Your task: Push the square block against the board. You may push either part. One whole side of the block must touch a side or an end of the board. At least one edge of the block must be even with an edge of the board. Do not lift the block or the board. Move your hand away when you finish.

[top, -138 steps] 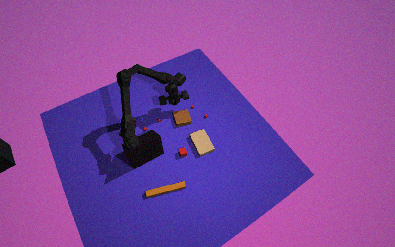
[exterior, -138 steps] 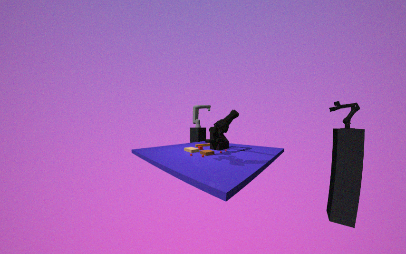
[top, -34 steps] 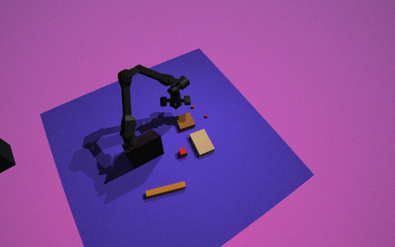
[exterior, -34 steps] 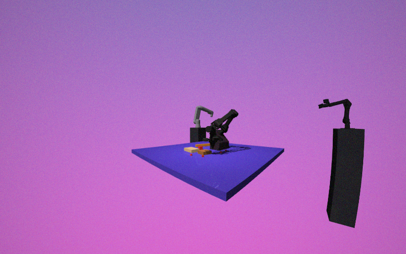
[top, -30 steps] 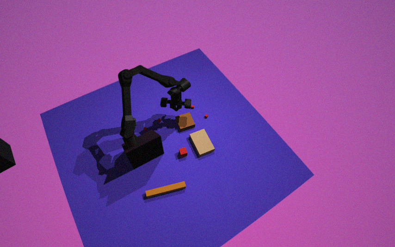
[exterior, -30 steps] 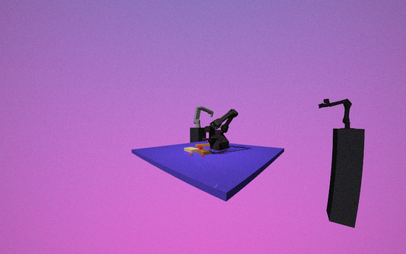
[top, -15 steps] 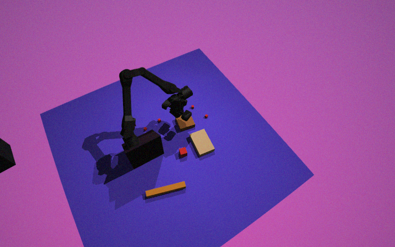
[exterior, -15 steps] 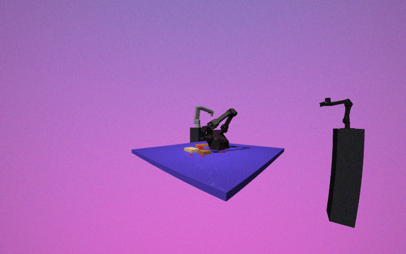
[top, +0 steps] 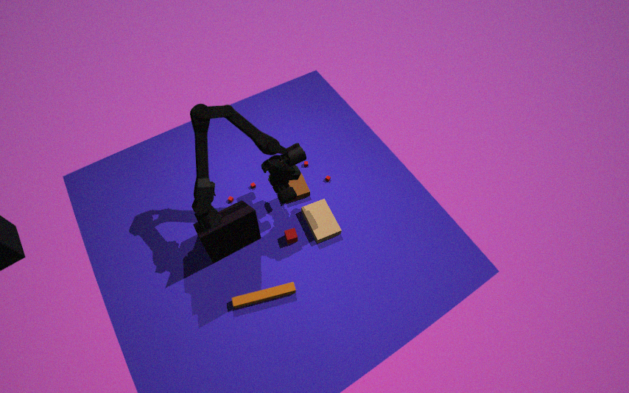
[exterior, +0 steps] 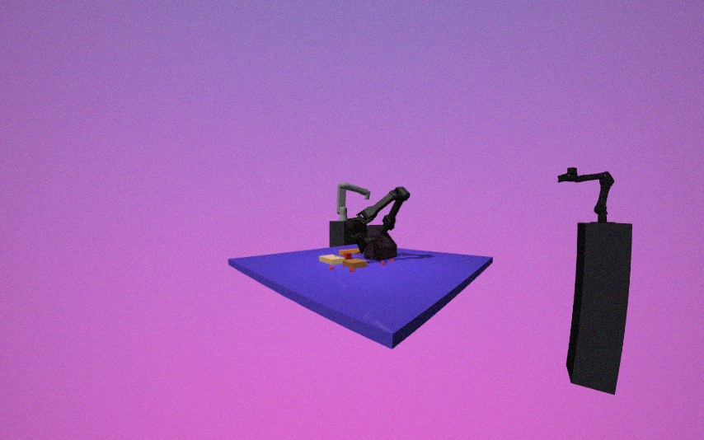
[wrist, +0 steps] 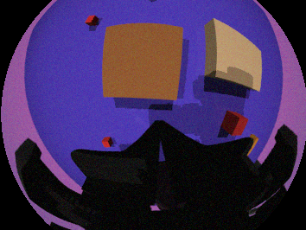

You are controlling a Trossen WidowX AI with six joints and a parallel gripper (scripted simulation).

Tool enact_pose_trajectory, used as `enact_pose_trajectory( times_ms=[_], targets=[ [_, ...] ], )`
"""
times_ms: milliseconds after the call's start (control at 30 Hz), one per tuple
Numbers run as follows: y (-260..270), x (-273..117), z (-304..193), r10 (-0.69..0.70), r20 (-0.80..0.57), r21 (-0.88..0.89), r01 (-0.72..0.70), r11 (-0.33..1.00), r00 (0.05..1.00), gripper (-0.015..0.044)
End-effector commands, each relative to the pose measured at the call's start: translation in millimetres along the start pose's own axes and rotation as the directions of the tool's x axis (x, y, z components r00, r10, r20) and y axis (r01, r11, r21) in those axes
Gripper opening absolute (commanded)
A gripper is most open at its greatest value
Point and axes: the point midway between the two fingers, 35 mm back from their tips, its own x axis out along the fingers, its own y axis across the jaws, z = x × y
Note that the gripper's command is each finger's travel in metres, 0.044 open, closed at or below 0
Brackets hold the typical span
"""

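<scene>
The brown square block (top: 301, 186) (exterior: 354, 263) (wrist: 143, 62) lies flat on the table. The beige board (top: 327, 216) (exterior: 330, 259) (wrist: 239, 54) lies flat beside it, with a strip of blue table between them. They are apart, and their facing sides look turned slightly from each other. My gripper (top: 282, 200) (exterior: 361, 251) (wrist: 159, 124) is shut and empty. It points down on the robot-base side of the block and hides part of it in the top view. The wrist view shows blue between the tips and the block. The height of the tips is hard to tell.
A red cube (top: 290, 235) (wrist: 234, 123) sits between the board and the robot base (top: 231, 235). An orange bar (top: 263, 295) lies farther off. Several tiny red cubes (top: 252, 185) (top: 328, 178) (wrist: 92, 20) lie around the block. Shadows cover the table near the gripper.
</scene>
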Motion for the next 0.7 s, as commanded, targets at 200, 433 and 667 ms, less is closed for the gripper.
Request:
enact_pose_trajectory(
  times_ms=[200,433,667],
  targets=[
    [-9,10,-8,0.005,-0.004,0.112,-0.005,0.994,1.0,0.0],
    [-8,56,-10,0.009,-0.004,0.113,-0.009,0.994,1.0,0.0],
    [-9,56,-3,0.009,-0.004,0.113,-0.009,0.994,1.0,0.0]
  ],
)
